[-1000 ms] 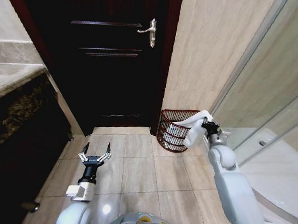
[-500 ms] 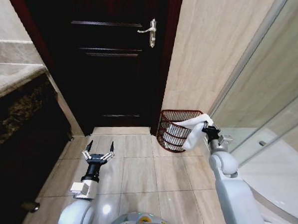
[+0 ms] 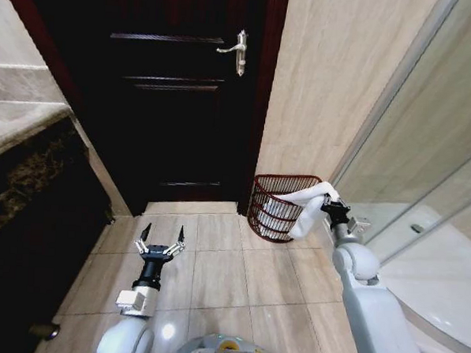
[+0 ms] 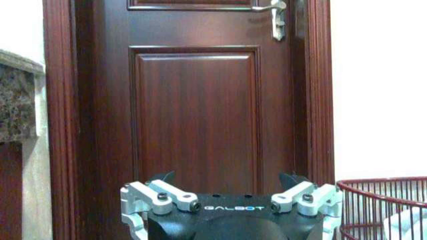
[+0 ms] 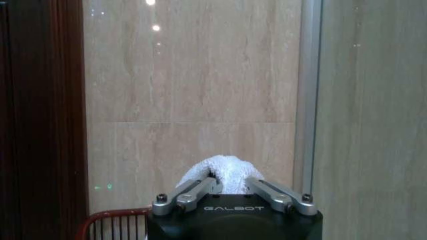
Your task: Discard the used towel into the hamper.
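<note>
A dark red wire hamper (image 3: 273, 204) stands on the floor by the wall, right of the door; its rim also shows in the left wrist view (image 4: 383, 186) and the right wrist view (image 5: 110, 217). My right gripper (image 3: 329, 205) is shut on the white towel (image 3: 305, 205), which droops over the hamper's right rim. In the right wrist view the towel (image 5: 222, 172) bulges between the closed fingers. More white cloth lies inside the hamper. My left gripper (image 3: 161, 244) hangs open over the floor tiles, well left of the hamper.
A dark wooden door (image 3: 172, 102) with a metal handle (image 3: 236, 48) faces me. A stone counter (image 3: 20, 134) runs along the left. A glass shower screen (image 3: 426, 163) and its curved base close off the right. Beige floor tiles (image 3: 223, 271) lie between.
The right gripper has edged slightly farther along with the towel by the hamper's rim. The left gripper has drifted a little to the right and toward me. The view shifted slightly.
</note>
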